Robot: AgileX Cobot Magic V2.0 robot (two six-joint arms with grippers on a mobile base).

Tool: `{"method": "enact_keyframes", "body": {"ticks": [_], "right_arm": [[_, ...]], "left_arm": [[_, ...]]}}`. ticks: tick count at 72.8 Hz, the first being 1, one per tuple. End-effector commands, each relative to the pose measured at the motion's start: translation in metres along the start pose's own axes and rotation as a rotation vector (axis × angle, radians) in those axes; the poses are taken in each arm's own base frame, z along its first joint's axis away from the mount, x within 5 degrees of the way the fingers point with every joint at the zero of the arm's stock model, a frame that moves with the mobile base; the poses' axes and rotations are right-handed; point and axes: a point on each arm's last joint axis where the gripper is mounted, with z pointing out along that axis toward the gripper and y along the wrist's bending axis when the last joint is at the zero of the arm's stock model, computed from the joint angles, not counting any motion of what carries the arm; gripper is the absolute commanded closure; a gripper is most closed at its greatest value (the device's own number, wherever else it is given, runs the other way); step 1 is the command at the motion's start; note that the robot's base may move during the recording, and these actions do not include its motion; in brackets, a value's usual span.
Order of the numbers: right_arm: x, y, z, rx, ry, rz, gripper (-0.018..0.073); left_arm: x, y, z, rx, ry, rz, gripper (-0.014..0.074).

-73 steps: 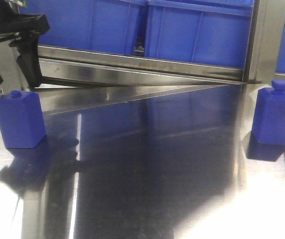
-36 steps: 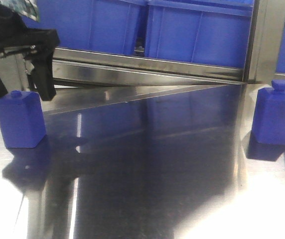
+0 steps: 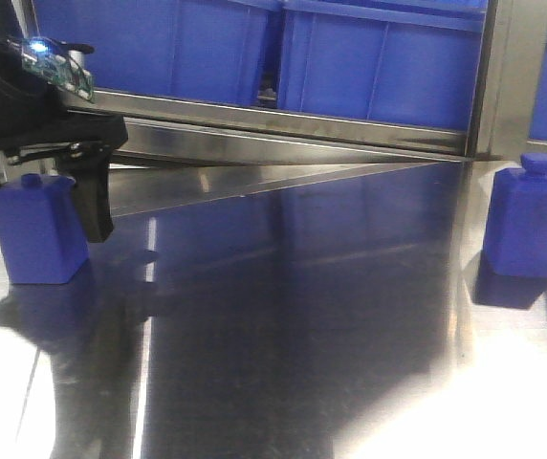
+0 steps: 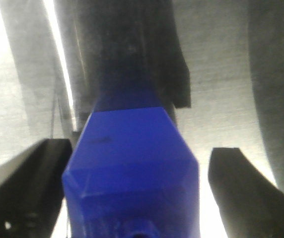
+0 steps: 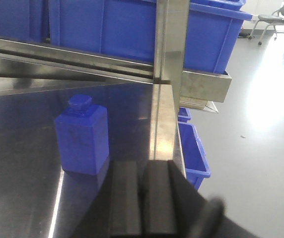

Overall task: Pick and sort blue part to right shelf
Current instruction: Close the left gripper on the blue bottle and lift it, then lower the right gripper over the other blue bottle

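Industrial workshop, brushed-steel rack [image 3: 273, 129], blue plastic bins [image 3: 379, 57], polished steel worktable [image 3: 302, 316]

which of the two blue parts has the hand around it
The left blue part: the open left hand straddles it. The right blue part stands alone by the shelf post.

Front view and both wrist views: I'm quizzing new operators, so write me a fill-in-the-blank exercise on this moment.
1. The open left gripper straddles the left blue bottle-shaped plastic part, with a gap on each ____ of it.
2. Counting the right blue bottle-shaped part, ____ such parts stand on the shiny steel table.
3. The right gripper is ____, holding nothing.
4. The plastic bins on the steel rack are ____ in colour.
Missing words: side; two; shut; blue.
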Motion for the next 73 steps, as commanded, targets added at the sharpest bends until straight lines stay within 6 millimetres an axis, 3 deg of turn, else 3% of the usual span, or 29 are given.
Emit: {"method": "enact_keyframes", "body": {"ticks": [1,12,26,35,46,59,73], "right_arm": [[-0.016,0.0,-0.003,0.002,-0.122,-0.008,0.0524],[-0.016,0.0,-0.003,0.002,-0.122,-0.008,0.0524],[-0.016,0.0,-0.003,0.002,-0.122,-0.008,0.0524],[-0.016,0.0,-0.003,0.002,-0.122,-0.008,0.0524],[-0.016,0.0,-0.003,0.002,-0.122,-0.008,0.0524],[-0.016,0.0,-0.003,0.002,-0.122,-0.008,0.0524],[-0.017,0.0,-0.003,0.002,-0.128,-0.007,0.0524]], "left_arm": [[-0.001,-0.004,-0.018,0.013,-0.04,-0.001,0.0139],[0.0,-0.004,-0.016,0.009,-0.021,-0.001,0.0257],[0.0,-0.004,-0.023,0.013,-0.037,0.001,0.026],[0.004,-0.004,-0.042,0.016,-0.099,0.014,0.026],[0.017,0.0,-0.09,-0.027,-0.282,0.072,0.026],[0.06,0.012,-0.151,-0.035,-0.573,0.111,0.026],[0.126,0.025,-0.19,0.033,-0.92,0.133,0.026]]}}
